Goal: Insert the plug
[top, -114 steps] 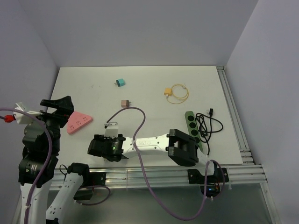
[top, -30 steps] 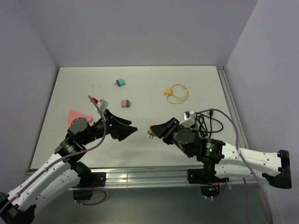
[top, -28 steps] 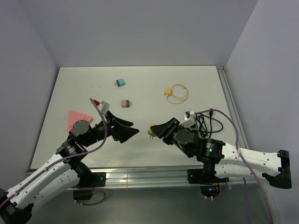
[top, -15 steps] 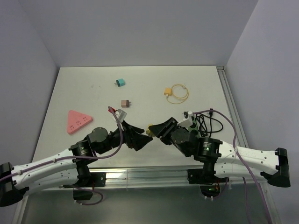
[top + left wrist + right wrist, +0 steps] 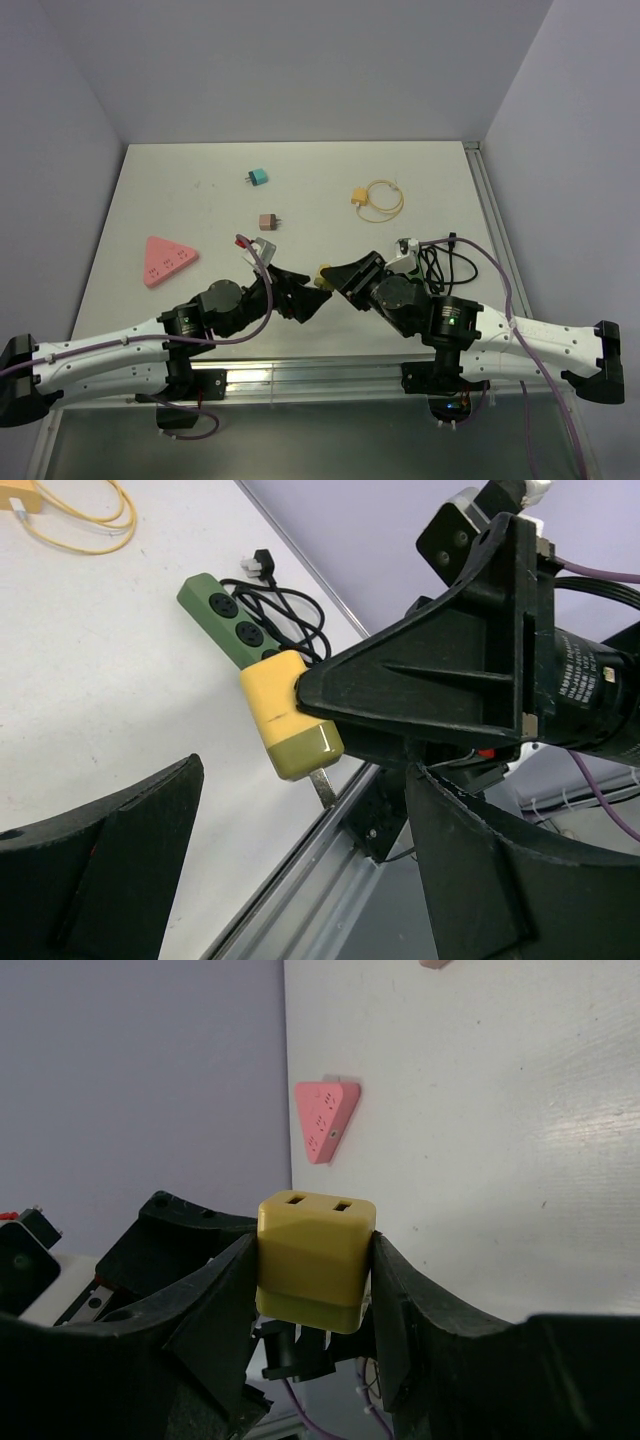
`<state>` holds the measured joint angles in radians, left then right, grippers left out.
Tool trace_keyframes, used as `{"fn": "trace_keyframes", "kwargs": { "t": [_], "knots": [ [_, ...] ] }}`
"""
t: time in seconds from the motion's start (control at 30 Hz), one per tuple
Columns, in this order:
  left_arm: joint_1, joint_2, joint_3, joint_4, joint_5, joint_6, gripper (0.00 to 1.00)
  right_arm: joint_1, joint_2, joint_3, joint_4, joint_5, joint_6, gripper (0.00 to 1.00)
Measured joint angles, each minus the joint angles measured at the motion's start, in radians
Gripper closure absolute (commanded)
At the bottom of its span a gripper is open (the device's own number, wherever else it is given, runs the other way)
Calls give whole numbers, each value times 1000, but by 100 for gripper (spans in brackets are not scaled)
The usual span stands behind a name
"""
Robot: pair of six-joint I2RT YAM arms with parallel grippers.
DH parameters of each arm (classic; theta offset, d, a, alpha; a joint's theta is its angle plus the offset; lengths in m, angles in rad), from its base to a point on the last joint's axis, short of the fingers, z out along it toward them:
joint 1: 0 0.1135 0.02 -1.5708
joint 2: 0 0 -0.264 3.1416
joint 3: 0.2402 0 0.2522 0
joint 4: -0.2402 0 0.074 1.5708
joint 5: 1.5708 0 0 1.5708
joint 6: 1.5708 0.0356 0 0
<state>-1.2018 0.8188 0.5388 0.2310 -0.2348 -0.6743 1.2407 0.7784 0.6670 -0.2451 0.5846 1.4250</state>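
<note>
One yellow plug (image 5: 290, 715) sits clamped in the right gripper (image 5: 315, 1260), mid-frame. The empty left gripper (image 5: 300, 880) gapes wide, perhaps to take it.

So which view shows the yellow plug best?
Left wrist: the yellow plug appears side-on, close, with a prong showing, held by the right tool. Right wrist shows only its slotted face; top external, a small sliver.

White table (image 5: 420, 190), pale lavender walls (image 5: 300, 70), aluminium rails (image 5: 330, 375) along near edge
</note>
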Motion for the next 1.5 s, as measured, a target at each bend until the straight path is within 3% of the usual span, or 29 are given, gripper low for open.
{"fn": "trace_keyframes", "kwargs": {
  "t": [0.2, 0.4, 0.5, 0.6, 0.63, 0.7, 0.73, 0.83, 1.13, 1.33, 1.5],
  "knots": [
    [-6, 31, 0, 46, -35, -3, 14, 6, 8, -1, 21, -9, 0, 100],
    [-11, 63, 0, 63, -55, -3, 28, 12, 34, -1, 40, -5, -7, 100],
    [-16, 63, 0, 69, -56, 0, 47, 16, 47, -1, 58, -3, -10, 100],
    [-14, 61, -1, 57, -78, -2, 82, 25, 49, -1, 70, 3, -25, 100],
    [-15, 59, -1, 57, -83, 1, 100, 25, 50, -1, 74, 3, -32, 95],
    [-16, 45, -3, 51, -84, -2, 100, 26, 48, -1, 82, 0, -56, 77],
    [-16, 36, -5, 49, -85, 1, 100, 28, 46, 0, 93, -6, -68, 53],
    [-19, 3, -12, 31, -77, 3, 100, 32, 34, 0, 103, -37, -124, 20],
    [-14, -174, -37, -76, -8, 3, 100, 42, -75, 105, -42, -163, -497, 16],
    [-13, -227, -30, -107, 196, 7, 100, 42, -214, 105, -60, -348, -710, 23],
    [-13, -198, 1, -80, 439, 8, 100, 42, -218, 105, -64, -550, -820, 27]
  ]
}}
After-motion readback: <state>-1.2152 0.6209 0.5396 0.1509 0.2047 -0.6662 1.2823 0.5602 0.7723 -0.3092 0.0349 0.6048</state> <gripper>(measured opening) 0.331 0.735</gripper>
